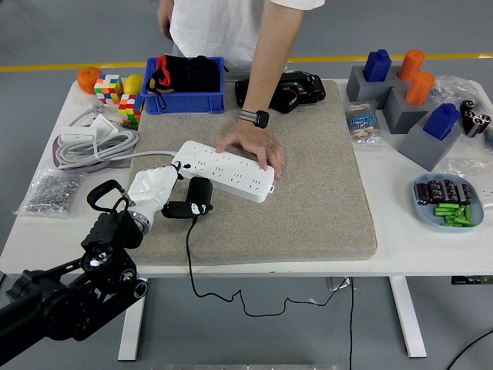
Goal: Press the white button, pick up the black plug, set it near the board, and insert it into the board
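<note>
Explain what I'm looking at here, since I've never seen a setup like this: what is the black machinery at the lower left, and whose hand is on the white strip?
The picture comes from a camera on the robot's head, looking down over a white table. The black machinery is the robot's left arm; its white-covered left robot hand grips a black plug, whose black cord hangs over the table's near edge. The plug sits just in front of a long white power strip on a grey felt mat. A person standing at the far side steadies the strip with one hand. The right arm is out of view.
</note>
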Controlling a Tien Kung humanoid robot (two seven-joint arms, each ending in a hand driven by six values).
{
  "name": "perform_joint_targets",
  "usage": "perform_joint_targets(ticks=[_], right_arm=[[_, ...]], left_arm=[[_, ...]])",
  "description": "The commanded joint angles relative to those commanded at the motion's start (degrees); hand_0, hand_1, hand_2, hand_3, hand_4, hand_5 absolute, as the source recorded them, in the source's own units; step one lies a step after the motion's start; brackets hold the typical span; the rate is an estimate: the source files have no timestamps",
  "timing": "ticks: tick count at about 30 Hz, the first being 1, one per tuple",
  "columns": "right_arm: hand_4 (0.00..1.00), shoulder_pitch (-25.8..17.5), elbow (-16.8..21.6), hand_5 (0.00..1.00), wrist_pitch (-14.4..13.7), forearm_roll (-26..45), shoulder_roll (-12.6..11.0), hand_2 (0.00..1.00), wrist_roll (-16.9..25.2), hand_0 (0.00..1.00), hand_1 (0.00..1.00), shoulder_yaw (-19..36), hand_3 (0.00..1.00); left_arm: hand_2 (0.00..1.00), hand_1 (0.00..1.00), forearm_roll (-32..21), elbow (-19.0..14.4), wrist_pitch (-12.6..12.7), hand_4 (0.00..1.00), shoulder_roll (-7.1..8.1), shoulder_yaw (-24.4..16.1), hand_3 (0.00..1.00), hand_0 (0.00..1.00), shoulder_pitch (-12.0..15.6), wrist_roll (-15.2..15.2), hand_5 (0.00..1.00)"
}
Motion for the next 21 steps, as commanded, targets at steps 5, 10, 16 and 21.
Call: perform_joint_targets(ticks=[5,10,16,21], right_arm=[[0.701,0.0,0.0,0.389,0.0,0.0,0.0,0.688,0.0,0.742,0.711,0.0,0.634],[0.701,0.0,0.1,0.39,0.0,0.0,0.0,0.688,0.1,0.742,0.711,0.0,0.634],[0.7,0.0,0.0,0.39,-0.1,0.0,0.0,0.687,0.1,0.742,0.711,0.0,0.633],[0.699,0.0,0.0,0.39,-0.2,0.0,0.0,0.687,0.2,0.742,0.71,0.0,0.632]], left_arm=[[0.465,0.457,0.4,0.1,-0.2,0.81,-0.01,0.2,0.589,0.215,-0.1,0.0,0.037],[0.445,0.431,0.5,-0.3,0.4,0.768,0.11,0.2,0.579,0.205,-0.1,-1.0,0.002],[0.381,0.388,1.3,-0.2,0.8,0.591,0.16,0.3,0.531,0.2,-0.1,-1.8,0.002],[0.281,0.297,1.6,0.9,0.4,0.411,0.26,0.5,0.42,0.181,0.0,-2.2,0.002]])
